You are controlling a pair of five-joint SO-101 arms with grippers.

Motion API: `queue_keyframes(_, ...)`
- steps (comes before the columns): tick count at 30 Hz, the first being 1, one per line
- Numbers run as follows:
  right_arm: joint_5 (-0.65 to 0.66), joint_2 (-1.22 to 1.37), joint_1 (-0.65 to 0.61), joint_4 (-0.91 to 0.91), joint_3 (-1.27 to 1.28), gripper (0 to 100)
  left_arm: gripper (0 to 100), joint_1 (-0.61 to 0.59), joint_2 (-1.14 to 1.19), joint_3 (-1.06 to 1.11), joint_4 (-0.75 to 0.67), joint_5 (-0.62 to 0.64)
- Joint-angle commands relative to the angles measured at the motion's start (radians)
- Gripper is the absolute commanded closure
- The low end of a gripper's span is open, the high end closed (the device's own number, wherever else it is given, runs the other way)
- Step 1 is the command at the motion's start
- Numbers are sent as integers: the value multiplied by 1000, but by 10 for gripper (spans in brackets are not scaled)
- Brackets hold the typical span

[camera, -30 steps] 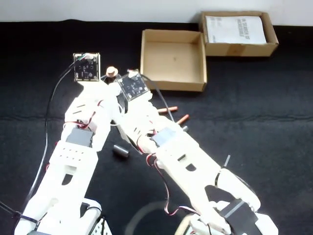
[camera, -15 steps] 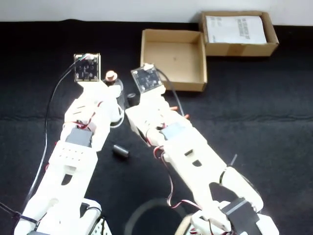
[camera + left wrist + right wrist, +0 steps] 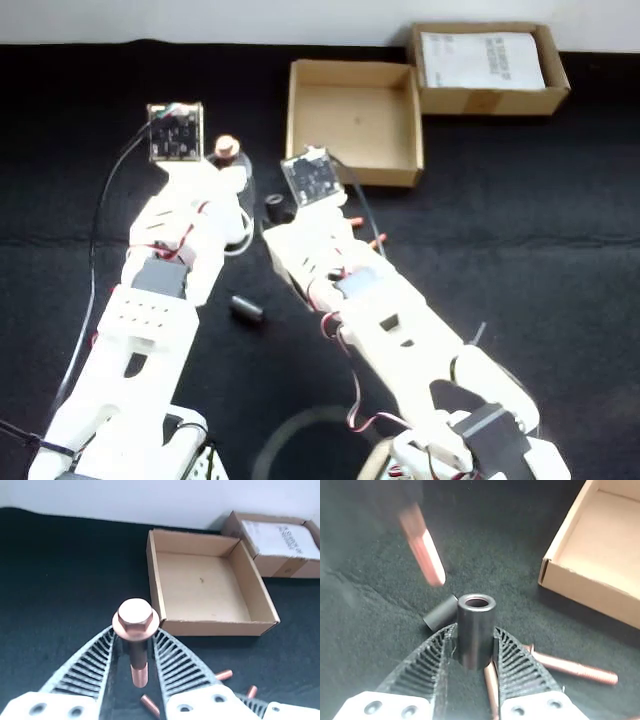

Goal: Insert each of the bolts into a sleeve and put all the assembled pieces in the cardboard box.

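Note:
My left gripper (image 3: 135, 641) is shut on a copper bolt (image 3: 135, 622), held upright with its hex head up. From above, the bolt (image 3: 226, 148) sits at the left gripper (image 3: 231, 166), left of the cardboard box (image 3: 352, 176). My right gripper (image 3: 475, 631) is shut on a dark sleeve (image 3: 476, 630), upright with its bore open upward. The held sleeve (image 3: 274, 206) and right gripper (image 3: 276, 212) are just right of and nearer than the bolt. In the right wrist view the bolt's shaft (image 3: 424, 552) hangs blurred beyond the sleeve, apart from it. The box (image 3: 215, 628) holds nothing.
A second dark sleeve (image 3: 246, 308) lies between the arms. Loose copper bolts (image 3: 352, 222) (image 3: 376, 240) lie near the right arm, short of the box. A second box (image 3: 487, 98) with a printed sheet stands at the back right.
My right gripper has swung to the right with the sleeve, away from the bolt, so the sleeve now shows from above. The left arm has barely moved.

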Motion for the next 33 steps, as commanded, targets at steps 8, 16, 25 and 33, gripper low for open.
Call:
queue_keyframes(8, -9, -4, 5, -314, 107, 992, 992, 62, 44, -107, -2, 3)
queue_keyframes(16, -9, -4, 5, -568, 272, 992, 992, 62, 48, -105, 2, 3)
queue_keyframes(25, -9, -1, -7, -753, 401, 992, 992, 62, 44, -107, 2, 3)
queue_keyframes(33, -9, 8, -25, -839, 453, 992, 992, 96, 44, -101, 3, 3)
